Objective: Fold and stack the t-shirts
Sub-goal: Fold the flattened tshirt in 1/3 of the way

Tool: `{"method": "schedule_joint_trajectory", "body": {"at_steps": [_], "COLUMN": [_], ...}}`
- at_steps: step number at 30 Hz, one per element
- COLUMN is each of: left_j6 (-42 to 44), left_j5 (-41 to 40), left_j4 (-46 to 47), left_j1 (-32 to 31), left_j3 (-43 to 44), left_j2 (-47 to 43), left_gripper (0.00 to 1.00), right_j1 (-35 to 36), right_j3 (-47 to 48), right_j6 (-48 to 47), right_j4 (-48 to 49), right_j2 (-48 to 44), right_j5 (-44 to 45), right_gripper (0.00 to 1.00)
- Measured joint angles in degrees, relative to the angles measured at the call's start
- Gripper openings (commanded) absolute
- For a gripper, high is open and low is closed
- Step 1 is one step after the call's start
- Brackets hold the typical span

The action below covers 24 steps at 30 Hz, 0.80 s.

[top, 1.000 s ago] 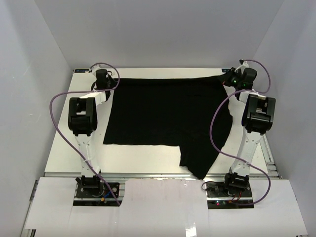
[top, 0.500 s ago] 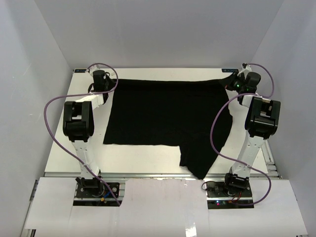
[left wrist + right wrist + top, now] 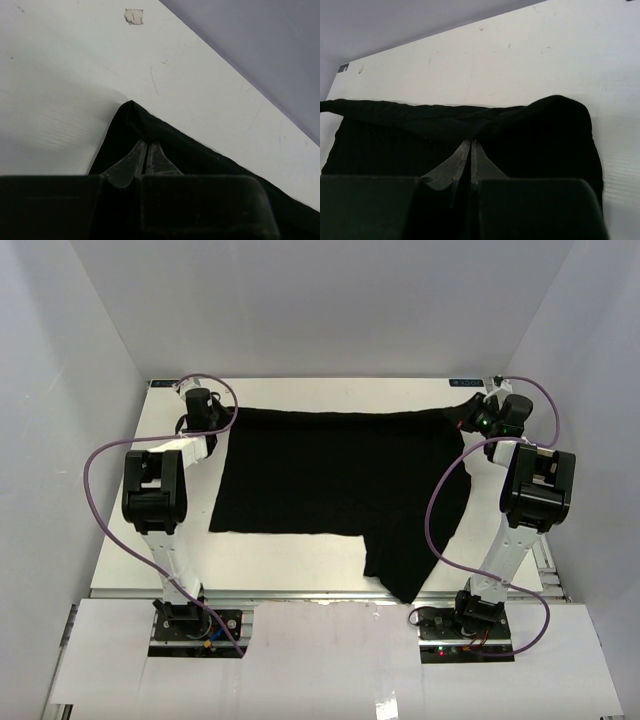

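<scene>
Stretching flat across the table (image 3: 300, 565) in the top view, the black shirt (image 3: 340, 480) has its far edge strung between the two grippers. The left gripper (image 3: 222, 418) holds the far left corner and the right gripper (image 3: 468, 418) holds the far right one. A loose flap hangs toward the near right.

Compared with a second ago, both arms reach wider apart, their elbows have swung outward, and the far edge runs straighter.

From the left wrist, the fingers (image 3: 131, 162) are pressed together on a peaked corner of shirt. Cloth lies under them and trails off to their right, with bare table ahead.

From the right wrist, the fingers (image 3: 455, 165) are likewise clamped on the cloth. The hem runs off to their left, and a rounded hump rises to their right.
</scene>
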Motion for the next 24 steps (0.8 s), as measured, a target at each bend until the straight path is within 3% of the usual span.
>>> {"method": "schedule_joint_trajectory", "body": {"at_steps": [24], "left_j6": [0.13], "left_j5": [0.87], "left_j4": [0.02], "left_j1": [0.00], "left_j3": [-6.47], "left_j2": [-2.80], "left_gripper": [0.08], "right_j1": [-1.40], "right_j3": [-4.98], "right_j6": [-0.50], "right_j4": [-1.11], "right_j2": [-1.36], "right_j5": [-0.07], "right_gripper": [0.07]}}
